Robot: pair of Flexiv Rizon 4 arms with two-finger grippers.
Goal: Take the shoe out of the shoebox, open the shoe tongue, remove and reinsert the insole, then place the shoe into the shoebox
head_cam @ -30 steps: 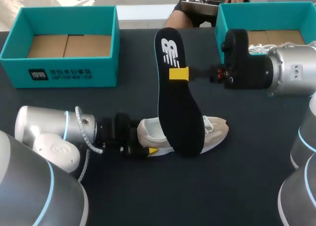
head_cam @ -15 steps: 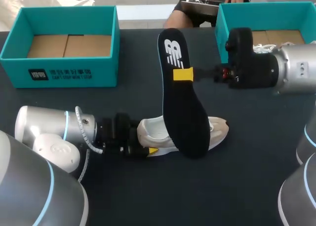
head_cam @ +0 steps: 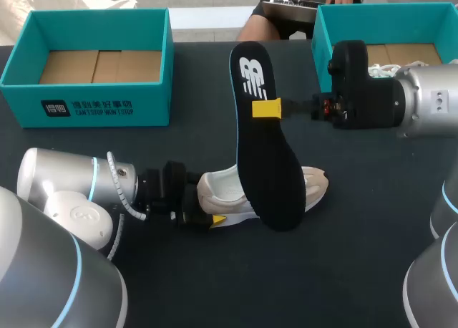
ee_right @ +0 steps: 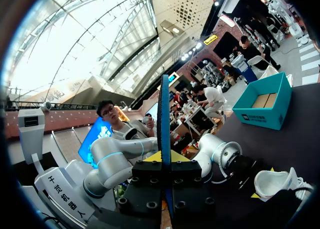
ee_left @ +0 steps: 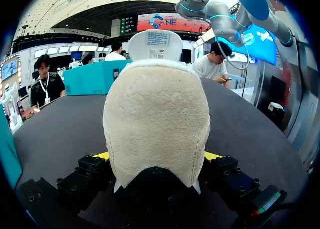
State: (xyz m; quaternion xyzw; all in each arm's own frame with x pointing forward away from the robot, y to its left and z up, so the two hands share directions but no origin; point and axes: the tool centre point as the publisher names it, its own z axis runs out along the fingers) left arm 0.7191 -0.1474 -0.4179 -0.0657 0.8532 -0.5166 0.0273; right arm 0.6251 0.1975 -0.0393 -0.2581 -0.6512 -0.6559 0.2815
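1. We have the left gripper (head_cam: 209,208) clamped on the shoe (head_cam: 236,192) heel; the shoe is on the table, lower centre.
2. We have the right gripper (head_cam: 266,109) pinching the insole (head_cam: 270,170) at centre, lower end over the shoe.
3. Left box (head_cam: 93,92) is upper left, right box (head_cam: 320,34) upper right.

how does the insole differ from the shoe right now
The insole is black with a white logo; the shoe is cream. The insole is held up above the table, pinched mid-length by the right tool; the shoe rests on the table, its heel clamped by the left tool. Both are gripped by a tool.
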